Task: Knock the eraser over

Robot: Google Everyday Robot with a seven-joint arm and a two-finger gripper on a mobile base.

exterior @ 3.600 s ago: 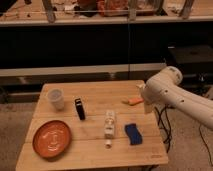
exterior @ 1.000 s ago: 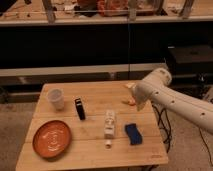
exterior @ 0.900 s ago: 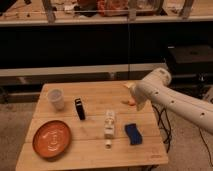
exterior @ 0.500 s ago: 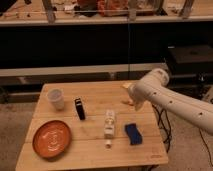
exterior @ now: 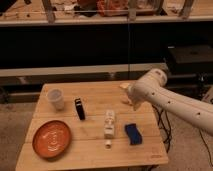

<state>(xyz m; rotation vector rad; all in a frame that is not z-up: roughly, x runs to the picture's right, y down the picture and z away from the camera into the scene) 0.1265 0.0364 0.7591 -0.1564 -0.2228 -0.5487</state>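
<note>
The eraser (exterior: 79,108) is a small black slab standing upright on the wooden table (exterior: 95,155), just right of a clear plastic cup (exterior: 55,99). My gripper (exterior: 129,95) is at the end of the white arm (exterior: 170,100), over the table's back right part. It is well to the right of the eraser and apart from it, with nothing seen in it.
An orange plate (exterior: 51,138) lies at the front left. A white box-shaped bottle (exterior: 109,124) lies in the middle, with a blue wavy-edged pad (exterior: 132,134) to its right. Dark shelving stands behind the table.
The arm and gripper have moved left, from beside the table's right edge to over its back right part. The eraser and other objects have not moved.
</note>
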